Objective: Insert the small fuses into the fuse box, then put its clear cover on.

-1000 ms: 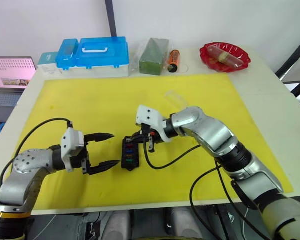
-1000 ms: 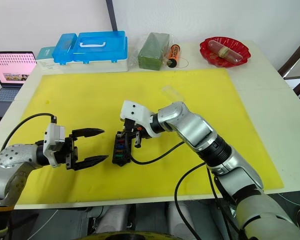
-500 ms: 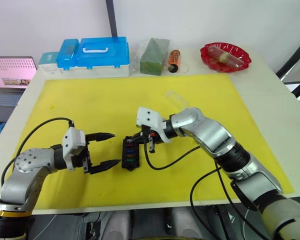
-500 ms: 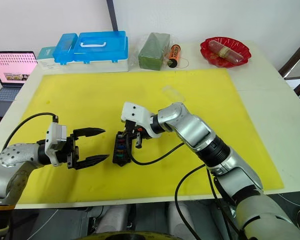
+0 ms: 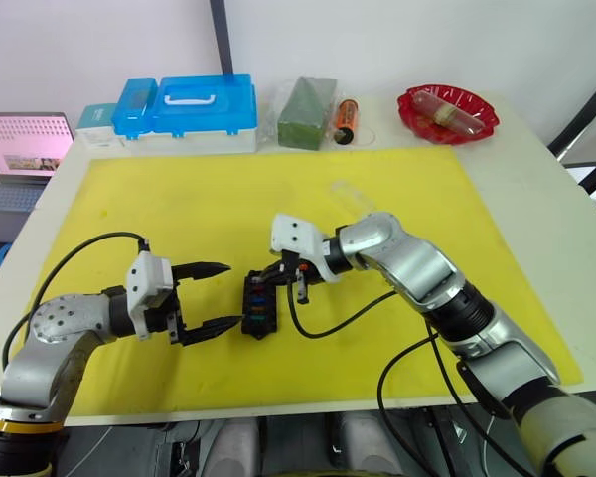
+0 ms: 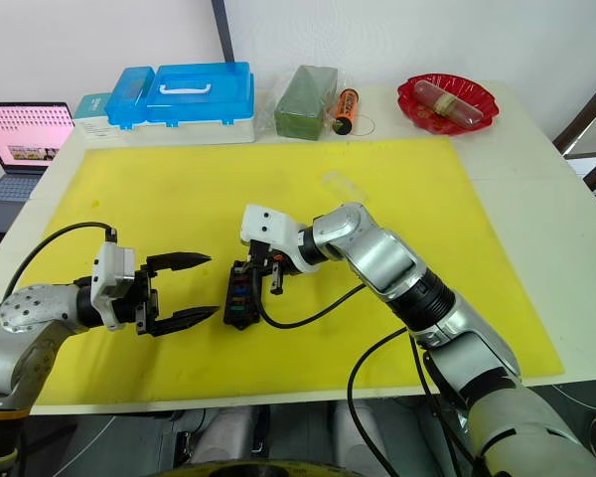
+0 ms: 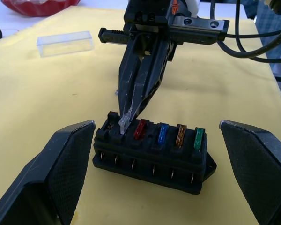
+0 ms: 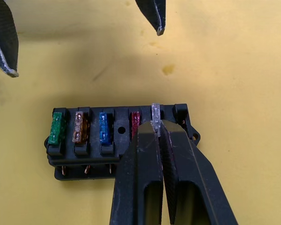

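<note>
The right gripper (image 8: 157,129) pinches a grey fuse (image 8: 155,114) at a slot of the fuse box (image 5: 257,308), mid-mat. The left gripper (image 5: 215,296), fingers apart, waits just left. The clear cover (image 7: 65,43) lies farther right.

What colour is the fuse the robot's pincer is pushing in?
Pale grey, nearly see-through fuse, best seen in the right wrist view.

Two arms are seen in the head views, each built of rounded silver-grey metal shells joined by black bands. The left arm (image 5: 55,333) enters at the lower left, the right arm (image 5: 432,283) from the lower right. A white block is mounted at each wrist, and black cables are looped from there back along the arms. The left gripper (image 5: 207,298) and right gripper (image 8: 157,125) are formed of tapering black fingers with textured faces.
</note>
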{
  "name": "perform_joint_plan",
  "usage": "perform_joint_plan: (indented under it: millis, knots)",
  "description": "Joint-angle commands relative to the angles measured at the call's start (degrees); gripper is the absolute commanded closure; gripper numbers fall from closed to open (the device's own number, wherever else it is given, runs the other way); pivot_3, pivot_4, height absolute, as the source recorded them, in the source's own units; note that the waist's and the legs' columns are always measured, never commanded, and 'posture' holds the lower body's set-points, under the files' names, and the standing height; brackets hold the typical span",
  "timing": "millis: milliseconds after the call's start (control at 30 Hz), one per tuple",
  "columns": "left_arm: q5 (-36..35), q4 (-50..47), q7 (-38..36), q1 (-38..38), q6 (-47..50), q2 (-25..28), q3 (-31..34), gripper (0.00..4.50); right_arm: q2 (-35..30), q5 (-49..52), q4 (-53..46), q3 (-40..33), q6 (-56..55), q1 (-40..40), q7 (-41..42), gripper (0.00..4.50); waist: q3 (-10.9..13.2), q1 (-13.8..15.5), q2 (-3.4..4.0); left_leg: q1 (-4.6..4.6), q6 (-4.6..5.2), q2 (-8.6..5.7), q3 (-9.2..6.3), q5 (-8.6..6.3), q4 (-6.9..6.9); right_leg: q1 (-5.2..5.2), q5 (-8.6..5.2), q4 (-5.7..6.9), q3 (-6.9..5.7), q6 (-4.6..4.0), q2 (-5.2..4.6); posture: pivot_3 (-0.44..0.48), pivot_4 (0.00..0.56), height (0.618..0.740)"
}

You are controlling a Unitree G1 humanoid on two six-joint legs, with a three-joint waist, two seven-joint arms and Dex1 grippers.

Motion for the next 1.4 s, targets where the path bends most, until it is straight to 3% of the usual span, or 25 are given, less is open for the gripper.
perform_joint_plan:
  millis: [33, 300, 1400]
  knots:
    - [-0.5, -1.8, 0.0, -0.2, -0.1, 0.6, 0.7, 0.00, -0.2, -0.6, -0.4, -0.4, 0.5, -0.6, 0.3, 4.47, 0.0, 0.0, 0.00, 0.00, 0.00, 0.00, 0.00, 0.00, 0.00, 0.00, 0.00, 0.00, 0.00, 0.00, 0.00, 0.000, 0.150, 0.740]
    - [-0.6, -1.0, -0.7, -0.3, -0.5, 1.3, 1.4, 0.00, 0.8, 2.7, -4.4, -3.0, 4.6, -1.4, 0.9, 4.47, 0.0, 0.0, 0.00, 0.00, 0.00, 0.00, -0.01, 0.00, 0.00, 0.00, -0.01, 0.00, 0.00, -0.02, 0.00, 0.000, 0.150, 0.740]
    - [0.5, 0.3, -0.8, -1.9, -1.0, 1.1, 0.4, 0.00, 0.2, 1.5, -2.1, -1.8, 2.8, -2.0, 1.4, 4.47, 0.0, 0.0, 0.00, 0.00, 0.00, -0.01, -0.01, 0.00, -0.01, -0.01, -0.01, 0.03, -0.01, -0.02, 0.00, 0.000, 0.150, 0.740]
